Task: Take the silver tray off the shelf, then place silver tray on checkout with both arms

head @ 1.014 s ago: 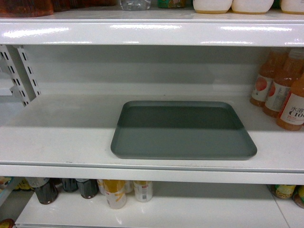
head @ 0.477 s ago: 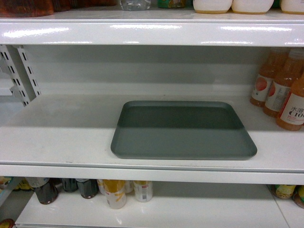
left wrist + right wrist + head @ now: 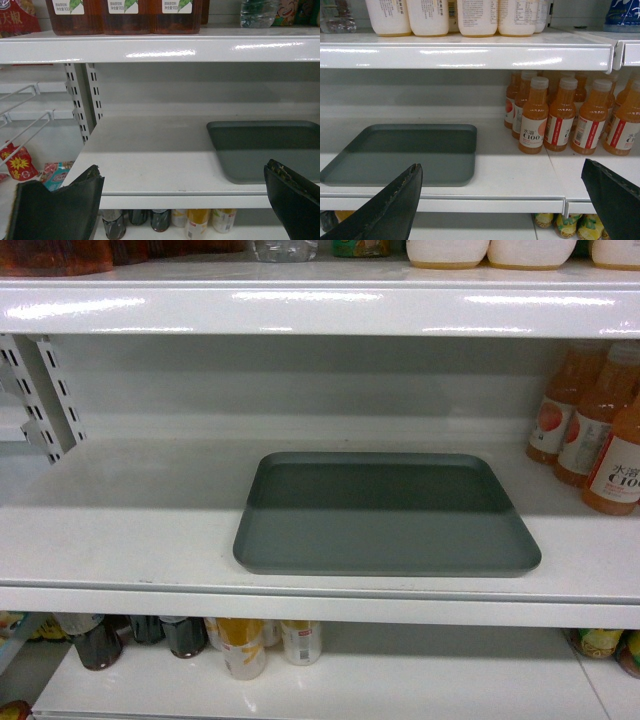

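Note:
The silver tray (image 3: 385, 515) lies flat on the middle shelf (image 3: 130, 540), near its front edge; it also shows at the right in the left wrist view (image 3: 270, 150) and at the left in the right wrist view (image 3: 405, 152). My left gripper (image 3: 182, 195) is open, in front of the shelf edge and left of the tray, holding nothing. My right gripper (image 3: 502, 195) is open too, in front of the shelf to the right of the tray. Neither arm shows in the head view. The checkout is out of view.
Orange juice bottles (image 3: 600, 435) stand at the shelf's right end (image 3: 560, 120). A shelf board (image 3: 320, 305) with bottles hangs close above. Cans and bottles (image 3: 245, 645) sit on the lower shelf. A slotted bracket (image 3: 45, 390) is at the left.

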